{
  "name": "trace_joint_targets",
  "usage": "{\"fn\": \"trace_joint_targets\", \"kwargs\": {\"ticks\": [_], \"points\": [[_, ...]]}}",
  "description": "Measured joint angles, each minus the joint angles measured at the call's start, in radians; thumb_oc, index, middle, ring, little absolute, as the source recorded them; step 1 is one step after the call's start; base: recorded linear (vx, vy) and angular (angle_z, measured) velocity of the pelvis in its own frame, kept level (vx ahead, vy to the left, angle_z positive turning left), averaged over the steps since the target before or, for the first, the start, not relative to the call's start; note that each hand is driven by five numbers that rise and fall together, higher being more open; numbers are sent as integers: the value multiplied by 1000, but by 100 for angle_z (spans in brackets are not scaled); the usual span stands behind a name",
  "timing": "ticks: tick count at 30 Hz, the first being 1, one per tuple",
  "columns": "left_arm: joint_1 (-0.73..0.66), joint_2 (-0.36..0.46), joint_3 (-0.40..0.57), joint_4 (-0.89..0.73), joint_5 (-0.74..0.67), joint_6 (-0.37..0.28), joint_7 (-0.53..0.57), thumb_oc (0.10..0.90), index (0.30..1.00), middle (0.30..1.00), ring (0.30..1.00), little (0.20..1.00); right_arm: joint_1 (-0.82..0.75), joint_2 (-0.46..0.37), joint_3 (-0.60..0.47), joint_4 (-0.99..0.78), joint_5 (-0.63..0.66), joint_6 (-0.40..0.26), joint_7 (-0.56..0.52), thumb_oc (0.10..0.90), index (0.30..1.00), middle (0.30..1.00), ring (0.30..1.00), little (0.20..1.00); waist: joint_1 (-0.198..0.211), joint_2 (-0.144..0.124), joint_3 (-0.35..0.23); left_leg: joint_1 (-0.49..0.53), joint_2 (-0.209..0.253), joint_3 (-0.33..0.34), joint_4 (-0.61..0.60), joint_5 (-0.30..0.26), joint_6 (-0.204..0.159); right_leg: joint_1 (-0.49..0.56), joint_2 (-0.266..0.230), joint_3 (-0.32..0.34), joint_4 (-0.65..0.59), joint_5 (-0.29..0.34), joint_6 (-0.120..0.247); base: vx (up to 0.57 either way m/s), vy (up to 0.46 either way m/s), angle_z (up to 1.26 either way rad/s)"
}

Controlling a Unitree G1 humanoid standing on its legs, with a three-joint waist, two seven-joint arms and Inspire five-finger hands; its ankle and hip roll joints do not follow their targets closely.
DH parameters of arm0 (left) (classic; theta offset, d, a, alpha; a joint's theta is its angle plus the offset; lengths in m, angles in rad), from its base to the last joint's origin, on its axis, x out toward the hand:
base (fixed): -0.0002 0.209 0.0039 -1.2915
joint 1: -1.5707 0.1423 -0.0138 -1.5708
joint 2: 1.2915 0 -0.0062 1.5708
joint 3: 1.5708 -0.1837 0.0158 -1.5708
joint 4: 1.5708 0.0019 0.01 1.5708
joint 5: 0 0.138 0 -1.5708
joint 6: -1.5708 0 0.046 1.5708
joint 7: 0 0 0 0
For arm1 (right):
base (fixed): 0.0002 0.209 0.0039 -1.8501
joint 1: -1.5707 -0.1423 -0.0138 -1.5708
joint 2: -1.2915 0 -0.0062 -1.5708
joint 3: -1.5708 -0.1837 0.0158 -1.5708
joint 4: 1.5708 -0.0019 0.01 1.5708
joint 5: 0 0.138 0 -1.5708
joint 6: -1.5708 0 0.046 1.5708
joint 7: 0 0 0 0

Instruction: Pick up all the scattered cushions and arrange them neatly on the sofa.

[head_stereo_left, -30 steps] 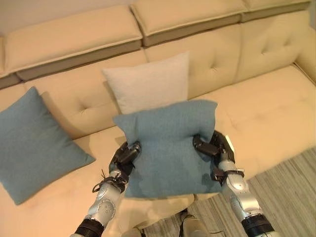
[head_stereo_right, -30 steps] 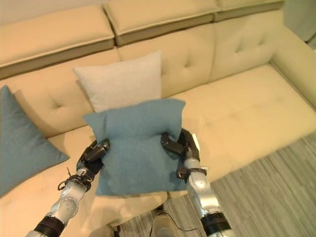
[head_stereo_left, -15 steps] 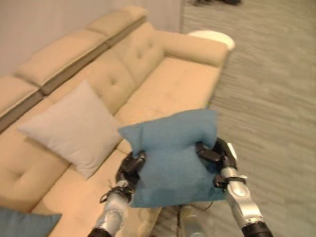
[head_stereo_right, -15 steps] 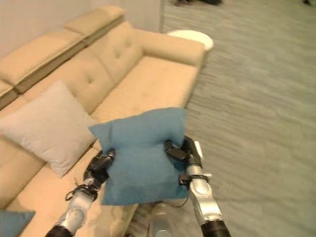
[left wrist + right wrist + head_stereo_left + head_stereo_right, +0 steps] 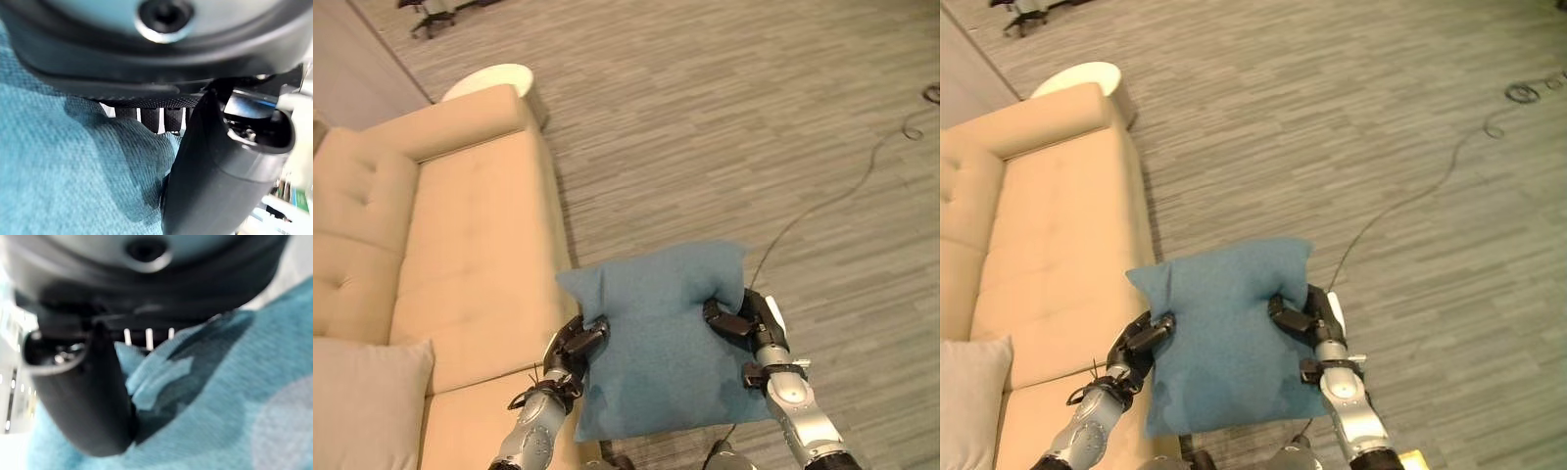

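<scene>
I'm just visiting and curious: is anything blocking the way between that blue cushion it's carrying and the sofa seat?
Nothing visible does. The blue cushion is pinched at its sides by the left hand and the right hand, beside the sofa. The nearest seat is bare; a pale cushion sits further along.

Blue cushion (image 5: pixel 661 352): coarse matt woven cloth. Sofa (image 5: pixel 470 245): smooth tan upholstery. Floor (image 5: pixel 724 127): grey wood-grain planks.

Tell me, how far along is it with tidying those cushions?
Partly done: a pale cushion already sits on the sofa. In hand: the blue cushion is held over the floor past the sofa's front edge, left hand and right hand pinching its sides. Left: setting it on the seat.
</scene>
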Motion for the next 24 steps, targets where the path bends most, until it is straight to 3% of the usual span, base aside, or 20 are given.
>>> {"fn": "trace_joint_targets", "kwargs": {"ticks": [2, 4, 5, 6, 7, 8, 10, 11, 12, 13, 14, 15, 17, 18, 19, 20, 22, 23, 24], "points": [[-4, -1, 2, 8, 1, 1, 3, 400, 300, 300, 300, 300, 5, -4, 2, -6, 0, -2, -2, 400, 300, 300, 300, 300, 1, -25, -3, 15, 1, 34, 14, 8, 12, -6, 22, 38, -7, -5, -23, -11, -353, -103], [-4, -3, -8, 7, 11, 1, 4, 400, 300, 300, 300, 300, 19, -16, 2, -5, 0, -2, -9, 400, 300, 300, 300, 300, -18, -41, 1, -36, 35, 25, 131, -21, 22, 17, 39, 70, -50, 8, -44, -47, -339, -57], [-2, -8, -11, 7, 13, 1, 5, 400, 300, 300, 300, 300, 25, -17, 1, -5, 1, -2, -11, 400, 300, 300, 300, 300, -20, -53, 4, -41, 28, 5, 120, -34, 13, 27, 43, 75, -68, 8, -44, -127, -488, -44], [-3, -12, -23, 7, 13, 1, 6, 400, 300, 300, 300, 300, 34, -19, -10, -4, 2, -2, -14, 400, 300, 300, 300, 300, -25, -48, 2, -48, 15, -36, 31, -35, 1, 38, 52, 94, -91, 11, -47, -89, -231, -49], [-4, -28, -33, 7, 13, -1, 9, 400, 300, 300, 300, 300, 33, -22, -12, 1, 4, -5, -20, 400, 300, 300, 300, 300, -32, -43, 0, -67, 8, -60, -2, 33, 19, 31, 73, 98, -86, 11, -46, -85, -329, -70], [-3, -35, -35, 16, 11, -4, 22, 400, 300, 300, 300, 300, 25, -21, -7, 18, 5, -6, -22, 400, 300, 300, 300, 300, -24, -32, 1, -66, 23, -108, -13, 108, 41, 17, 87, 102, -55, 12, -48, 29, -332, -64], [-3, -37, -37, 22, 9, -3, 38, 400, 300, 300, 300, 300, 36, -21, 8, 14, 6, -5, -34, 400, 300, 300, 300, 300, -26, -46, 2, -64, 18, -177, 5, 116, 42, 29, 101, 105, -95, 16, -46, 102, -424, -58], [-5, -32, -30, 23, 7, -8, 44, 400, 300, 300, 300, 300, 36, -16, 20, 14, 6, -5, -35, 400, 300, 300, 300, 300, 17, -72, 15, -111, 9, -360, 107, 101, 49, 50, 115, 161, -146, 34, -74, 161, -232, -96], [-1, -20, -25, 26, -3, -15, 46, 400, 300, 300, 300, 300, 30, -20, 35, 13, 6, -4, -33, 400, 300, 300, 300, 300, 54, -92, 29, -148, -16, -456, 125, 24, -43, 80, 108, 190, -203, 53, -73, 115, -122, -91], [-2, -24, -27, 30, -7, -15, 46, 400, 300, 300, 300, 300, 31, -22, 36, 13, 6, -4, -32, 400, 300, 300, 300, 300, 57, -96, 33, -159, -35, -479, 94, 8, -62, 100, 104, 196, -228, 57, -69, 184, -124, -43], [1, -30, -38, 37, -12, -14, 46, 400, 300, 300, 300, 300, 35, -22, 34, 15, 7, 0, -33, 400, 300, 300, 300, 300, 70, -99, 41, -192, -89, -494, 42, 15, -51, 144, 101, 195, -268, 61, -62, 171, -137, 0], [5, -30, -41, 44, -12, -14, 46, 400, 300, 300, 300, 300, 39, -15, 34, 14, 6, 1, -33, 400, 300, 300, 300, 300, 81, -98, 44, -241, -138, -487, 30, 38, -23, 189, 98, 178, -306, 62, -59, 175, -138, 9], [1, -40, -35, 54, -12, -20, 46, 400, 300, 300, 300, 300, 40, -19, 34, 7, 6, -2, -33, 400, 300, 300, 300, 300, 97, -80, 37, -321, -185, -473, 27, 103, -11, 238, 114, 148, -354, 58, -34, 87, -102, -4], [1, -42, -32, 55, -12, -23, 46, 400, 300, 300, 300, 300, 37, -18, 36, 6, 6, -4, -33, 400, 300, 300, 300, 300, 117, -67, 33, -349, -185, -459, 13, 142, -7, 250, 125, 153, -366, 51, -22, 253, -158, -35], [2, -49, -27, 54, -12, -24, 47, 400, 300, 300, 300, 300, 36, -23, 38, 3, 5, -6, -34, 400, 300, 300, 300, 300, 133, -31, 24, -352, -166, -427, -17, 203, -23, 279, 155, 154, -376, 35, 2, 314, -126, -32], [-3, -53, -11, 70, -11, -19, 48, 400, 300, 300, 300, 300, 24, -23, 48, 16, 4, 4, -36, 400, 300, 300, 300, 300, 139, -17, 13, -340, -145, -362, -20, 217, 48, 319, 177, 154, -388, -2, 34, 266, -81, -32], [-20, -33, 16, 79, -11, -23, 69, 400, 300, 300, 300, 300, -11, -16, 98, 10, -1, 13, -34, 400, 300, 300, 300, 300, 177, -77, 13, -307, -175, -323, -45, 192, 35, 295, 132, 154, -345, -25, 60, 247, -89, -36], [-27, -20, 29, 79, -11, -20, 70, 400, 300, 300, 300, 300, -23, -19, 115, 9, -6, 13, -30, 400, 300, 300, 300, 300, 181, -98, 17, -298, -195, -328, -38, 180, 46, 306, 121, 142, -336, -33, 64, 357, -73, -1], [-33, -6, 47, 82, -10, -19, 75, 400, 300, 300, 300, 300, -36, -20, 142, 9, -17, 19, -29, 400, 300, 300, 300, 300, 181, -120, 29, -274, -213, -342, -27, 178, 63, 312, 96, 117, -275, -64, 96, 244, 17, 44]]}}
